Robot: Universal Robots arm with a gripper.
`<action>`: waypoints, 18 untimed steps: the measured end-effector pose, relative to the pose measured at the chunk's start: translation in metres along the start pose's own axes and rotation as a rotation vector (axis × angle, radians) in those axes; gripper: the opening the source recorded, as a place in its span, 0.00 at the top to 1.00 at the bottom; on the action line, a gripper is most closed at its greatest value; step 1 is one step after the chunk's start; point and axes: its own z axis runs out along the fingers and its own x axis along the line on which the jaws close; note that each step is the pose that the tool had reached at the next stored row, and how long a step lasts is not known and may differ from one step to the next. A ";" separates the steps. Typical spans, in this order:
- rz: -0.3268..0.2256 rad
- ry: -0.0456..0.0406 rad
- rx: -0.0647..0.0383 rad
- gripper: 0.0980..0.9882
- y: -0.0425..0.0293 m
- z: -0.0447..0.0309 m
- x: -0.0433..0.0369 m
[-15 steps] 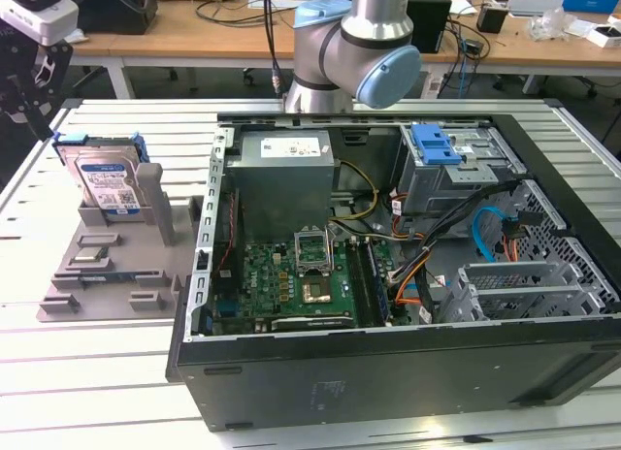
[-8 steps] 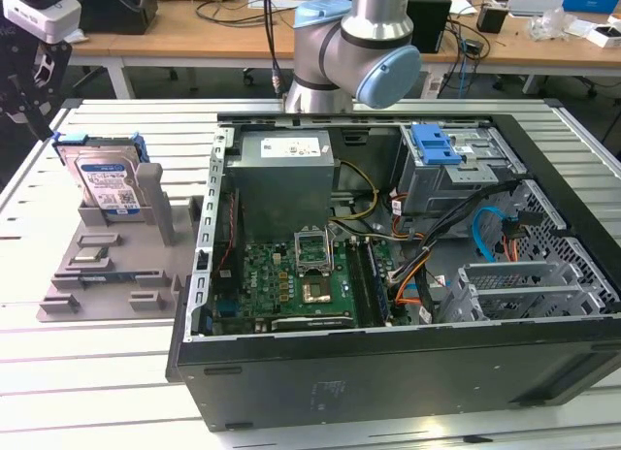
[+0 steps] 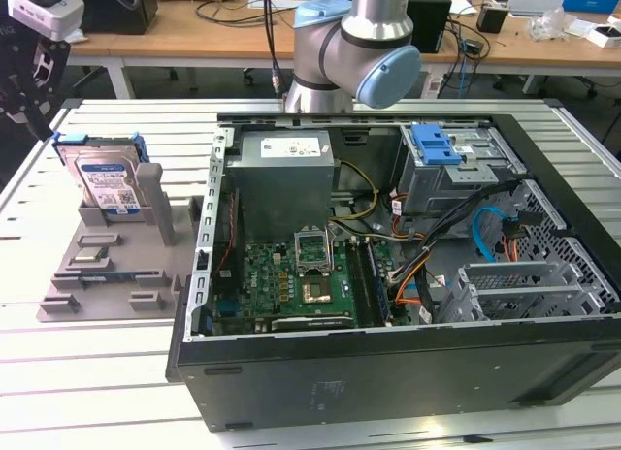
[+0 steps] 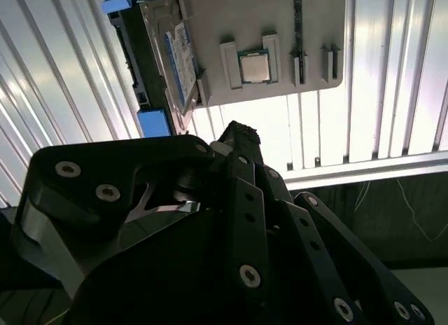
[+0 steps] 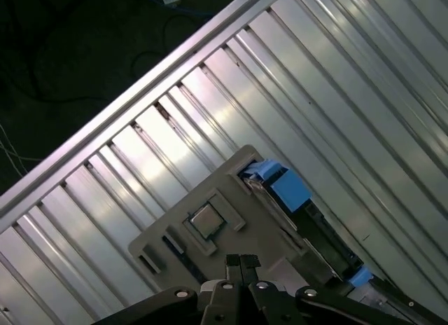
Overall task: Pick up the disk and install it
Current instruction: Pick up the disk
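The disk (image 3: 107,183) stands on edge in a grey holder (image 3: 107,266) on the ribbed table, at the exterior view's left. It is silver with a blue-and-white label and blue side rails. Both wrist views show it from above, the disk (image 4: 178,55) with its label turned sideways, the disk (image 5: 288,190) mostly as its blue rail. My gripper (image 3: 37,120) hangs above and to the exterior view's left of the disk, apart from it. In both wrist views the black fingertips (image 5: 241,260) sit together with nothing between them, as do the fingertips (image 4: 238,134).
An open computer case (image 3: 388,372) lies at the exterior view's right, with a grey power supply (image 3: 286,178), a motherboard (image 3: 291,280) and a drive bay with a blue latch (image 3: 434,144). A processor chip (image 4: 253,66) rests in the grey holder. The table edge (image 5: 140,80) runs nearby.
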 end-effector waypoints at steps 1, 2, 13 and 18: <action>-0.013 0.0006 0.000 0.99 0.0000 0.0000 0.0000; -0.025 0.0010 -0.001 0.99 0.0000 0.0000 0.0000; -0.108 0.0043 -0.003 0.99 0.0000 0.0000 0.0000; -0.148 0.0058 -0.004 0.99 0.0000 0.0000 0.0000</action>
